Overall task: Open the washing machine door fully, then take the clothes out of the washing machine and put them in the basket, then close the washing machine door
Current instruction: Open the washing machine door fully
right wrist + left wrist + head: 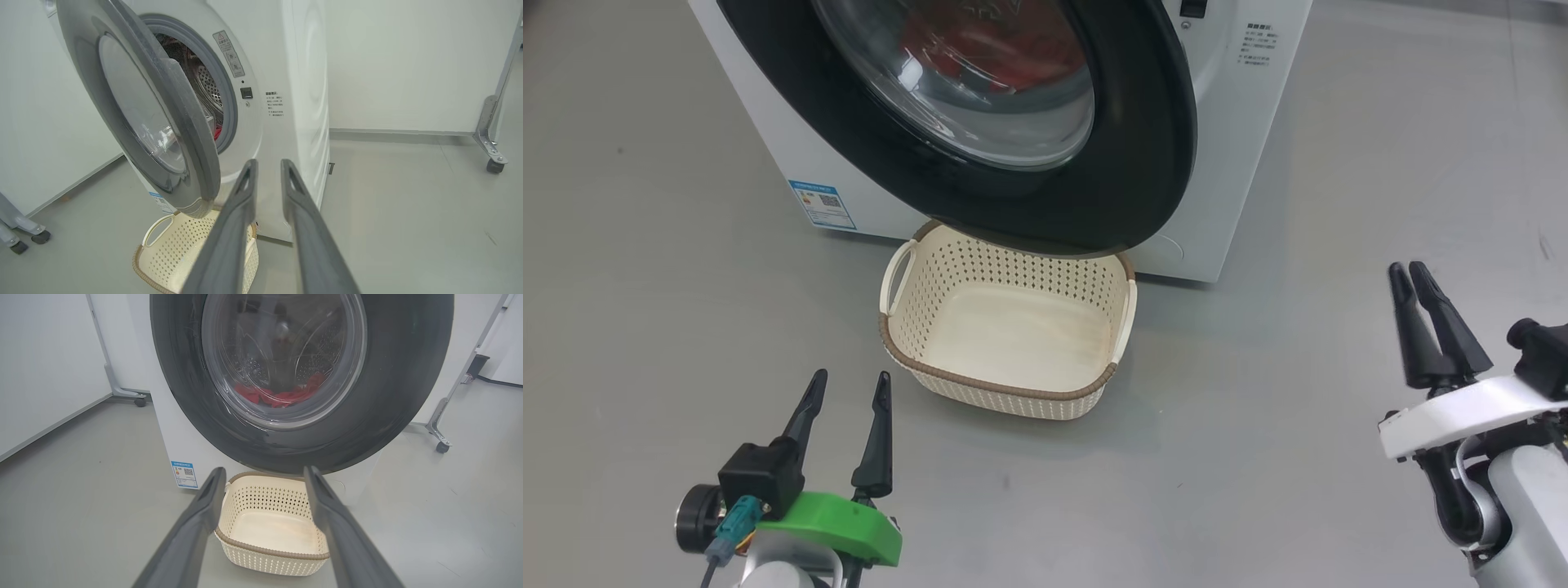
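Washing machine door: one, round, with a wide glossy black rim around a bulging clear window, standing partly swung out from the one white washing machine.

The left gripper hangs low at the near left with its two dark fingers spread wide and nothing between them. In its wrist view they frame the basket. The right gripper is at the near right, well apart from the machine. Its two fingers are drawn near each other with a narrow gap, and they grip nothing.

One cream perforated basket with a brown rim and two white side handles sits on the grey floor between the grippers and the machine. It is empty, and its far rim lies under the door's lower edge.

Red clothes show through the window, low in the steel drum; how many pieces I cannot tell. One small blue label sits low on the machine's front.
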Robot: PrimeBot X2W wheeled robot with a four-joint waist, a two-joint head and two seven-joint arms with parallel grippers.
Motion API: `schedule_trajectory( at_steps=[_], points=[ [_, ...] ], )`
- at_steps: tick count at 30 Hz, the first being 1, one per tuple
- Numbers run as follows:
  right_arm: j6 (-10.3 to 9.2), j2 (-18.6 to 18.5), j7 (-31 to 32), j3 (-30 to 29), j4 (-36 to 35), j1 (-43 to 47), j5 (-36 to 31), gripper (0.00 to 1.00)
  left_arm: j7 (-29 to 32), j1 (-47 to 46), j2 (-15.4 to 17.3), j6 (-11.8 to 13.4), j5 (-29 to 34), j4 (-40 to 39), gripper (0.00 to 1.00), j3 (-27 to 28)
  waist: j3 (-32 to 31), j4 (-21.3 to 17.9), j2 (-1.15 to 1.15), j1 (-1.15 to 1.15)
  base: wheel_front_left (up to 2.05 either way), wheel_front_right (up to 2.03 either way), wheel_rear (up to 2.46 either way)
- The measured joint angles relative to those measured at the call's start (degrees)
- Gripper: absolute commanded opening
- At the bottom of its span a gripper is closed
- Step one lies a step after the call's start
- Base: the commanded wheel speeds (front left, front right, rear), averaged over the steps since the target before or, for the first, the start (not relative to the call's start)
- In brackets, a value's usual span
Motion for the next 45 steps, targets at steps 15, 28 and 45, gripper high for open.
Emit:
schedule_trajectory(
  at_steps=[15,28,45],
  points=[
    [1.49,7.5,9.7,-11.0,-0.8,-7.8,27.8,0.00,0.0,-2.7,0.0,0.0,-1.4,-1.4,1.00,-2.5,5.5,1.5,0.00,0.00,0.00,0.00,0.00],
    [-3.45,6.8,24.6,-16.7,1.9,-20.9,44.1,0.00,0.0,-5.3,0.0,0.0,-2.7,-1.4,1.00,-4.2,9.6,4.7,0.00,0.00,0.00,0.00,0.00],
    [-8.15,8.6,40.6,-17.8,9.4,-34.0,57.6,0.00,0.0,-7.2,-0.1,0.1,-4.7,-1.4,1.00,-5.6,12.7,8.1,0.00,0.01,0.00,0.00,0.00]
  ],
)
